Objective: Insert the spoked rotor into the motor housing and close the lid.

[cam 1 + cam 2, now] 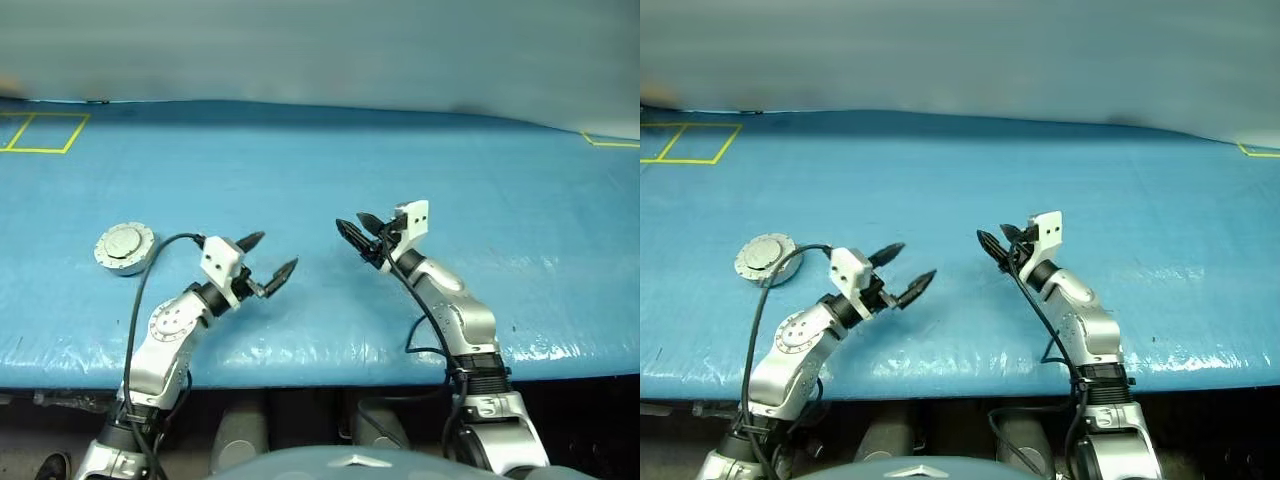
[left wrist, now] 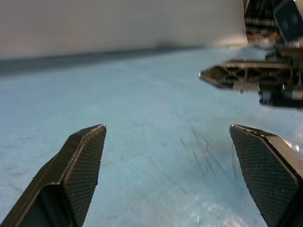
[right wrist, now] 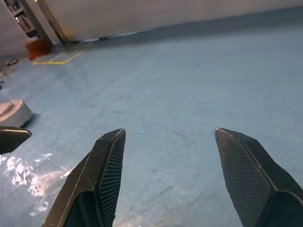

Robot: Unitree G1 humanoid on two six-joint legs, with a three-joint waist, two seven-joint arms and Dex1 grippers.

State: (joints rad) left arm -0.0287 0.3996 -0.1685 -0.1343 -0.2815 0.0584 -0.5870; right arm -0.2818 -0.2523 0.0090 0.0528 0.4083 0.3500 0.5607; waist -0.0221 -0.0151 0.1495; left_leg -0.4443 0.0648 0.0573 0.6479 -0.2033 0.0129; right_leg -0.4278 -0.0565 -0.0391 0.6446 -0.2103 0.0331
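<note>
Left eye view gives me a wide blue table [image 1: 330, 180] running across the frame, with yellow tape lines [image 1: 40, 132] marked on it at the upper left and another bit of yellow tape at the far right edge. At the left of the frame, about mid-height, I see the motor housing [image 1: 124, 247] lying flat on the table with the lid [image 1: 123, 241] closed over it, plain grey face up; it reads as one round silver disc, and I cannot tell from these pictures whether the spoked rotor is inside. My left gripper [image 1: 267, 259] hangs just left of centre, lower middle of the frame, to the right of the housing and clear of it, with a black cable looping from its wrist back toward the disc's edge. Its two black fingers stand wide apart with nothing between them, and the left wrist view confirms that: bare blue surface lies between the pads [image 2: 85, 165], and the other arm's finger shows at the upper right of that picture. My right gripper [image 1: 358, 231] sits just right of centre, pointing toward the left of the frame, tips facing the left gripper across a gap. Its jaws are also apart and empty; in the right wrist view, blue table fills the space between the fingers [image 3: 111, 170], and the silver housing shows at the left edge.
</note>
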